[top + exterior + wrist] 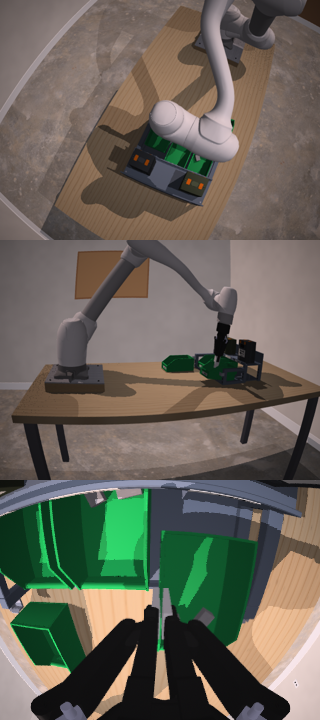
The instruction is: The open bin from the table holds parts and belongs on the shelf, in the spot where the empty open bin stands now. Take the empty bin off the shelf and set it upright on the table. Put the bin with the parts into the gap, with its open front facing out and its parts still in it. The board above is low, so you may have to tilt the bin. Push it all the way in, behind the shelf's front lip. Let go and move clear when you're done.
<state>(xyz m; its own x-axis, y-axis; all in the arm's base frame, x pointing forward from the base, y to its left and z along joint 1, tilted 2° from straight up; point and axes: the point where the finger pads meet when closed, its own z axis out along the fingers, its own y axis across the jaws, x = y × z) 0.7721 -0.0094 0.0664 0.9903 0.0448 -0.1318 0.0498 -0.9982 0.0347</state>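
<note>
A green open bin (157,142) (224,374) (227,580) is at the shelf's end spot, with a grey part (204,616) inside near its front. Its front sticks out, and bare shelf floor (212,519) shows behind its back, short of the upper board (162,174). My gripper (217,360) (160,598) points down, shut on this bin's side wall, near the front. The arm hides part of it in the top view. Another green bin (180,366) (47,615) stands upright on the table in front of the shelf's other end; no parts are visible in it.
Two more green bins (178,155) (200,165) fill the other shelf spots; the middle one is right beside the held bin's spot. Grey parts show in them. A black box (142,162) (247,351) and an olive box (193,184) (230,345) stand on the upper board.
</note>
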